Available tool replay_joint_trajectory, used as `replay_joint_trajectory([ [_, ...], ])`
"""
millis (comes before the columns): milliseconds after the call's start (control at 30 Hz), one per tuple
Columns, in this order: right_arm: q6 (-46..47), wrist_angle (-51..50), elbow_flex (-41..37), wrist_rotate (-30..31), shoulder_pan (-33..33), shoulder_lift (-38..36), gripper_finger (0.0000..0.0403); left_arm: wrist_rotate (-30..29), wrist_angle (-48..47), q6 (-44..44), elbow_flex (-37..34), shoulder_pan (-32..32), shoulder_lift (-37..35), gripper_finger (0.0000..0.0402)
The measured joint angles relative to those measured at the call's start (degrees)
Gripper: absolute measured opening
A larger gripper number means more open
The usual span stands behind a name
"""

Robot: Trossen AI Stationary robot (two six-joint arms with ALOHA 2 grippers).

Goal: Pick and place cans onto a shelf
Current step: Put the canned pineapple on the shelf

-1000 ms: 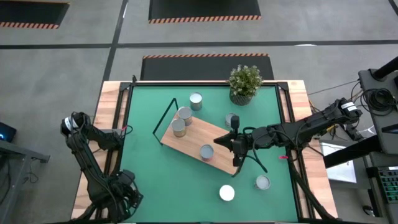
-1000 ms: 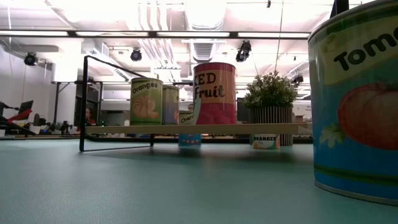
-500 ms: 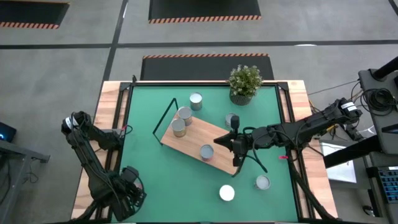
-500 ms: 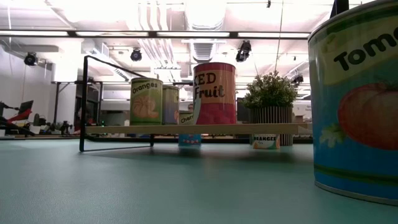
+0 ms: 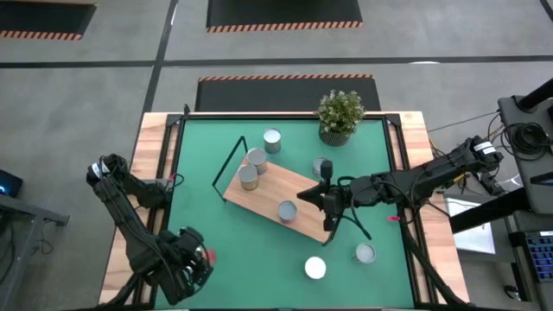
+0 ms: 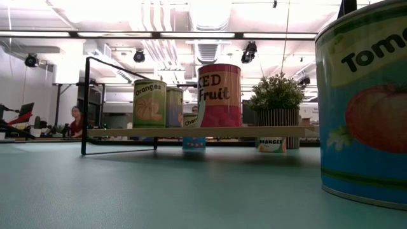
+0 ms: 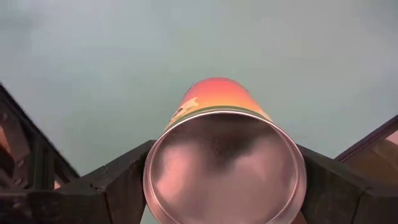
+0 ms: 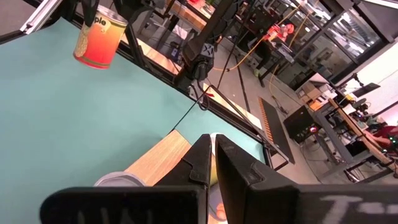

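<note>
My left gripper (image 5: pixel 192 263) hangs over the mat's near left corner, shut on a can with an orange-red label (image 7: pixel 217 102). It also shows far off in the right wrist view (image 8: pixel 99 40). The shelf (image 5: pixel 298 186) lies slantwise on the green mat, with three cans on it (image 5: pixel 257 157) (image 5: pixel 248 176) (image 5: pixel 287 211). Other cans stand on the mat (image 5: pixel 272 140) (image 5: pixel 321 166) (image 5: pixel 365 253), one with a white top (image 5: pixel 315 268). My right gripper (image 5: pixel 304 195) is shut and empty above the shelf's right end. My left gripper pinches the can's round wall just below its silvery top end (image 7: pixel 158 165), one finger (image 7: pixel 121 183) on each opposite side. The fingers point down from above. The can hangs nearly upright below them, clear of the mat (image 8: pixel 93 62).
A potted green plant (image 5: pixel 340 115) stands at the mat's far edge. The shelf's black wire loops (image 5: pixel 226 164) rise at its short ends. A tomato can (image 6: pixel 362 108) stands close to the low camera. People show in the room beyond the table.
My left gripper has gone a little toward the table's right edge over the near left corner, and the can's red side now shows beside it in the high view. My right arm has kept still.
</note>
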Motion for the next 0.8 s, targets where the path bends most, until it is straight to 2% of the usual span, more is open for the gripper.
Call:
replay_joint_trajectory([
  [667,0.00,-0.07,0.00,0.00,-0.02,0.02,0.0013,-0.40,0.17,0.68,-0.66,0.61,0.07,0.0308],
  [800,0.00,-0.08,0.00,0.00,-0.02,0.02,0.0013,-2.38,0.20,0.68,-0.66,0.66,0.07,0.0308],
])
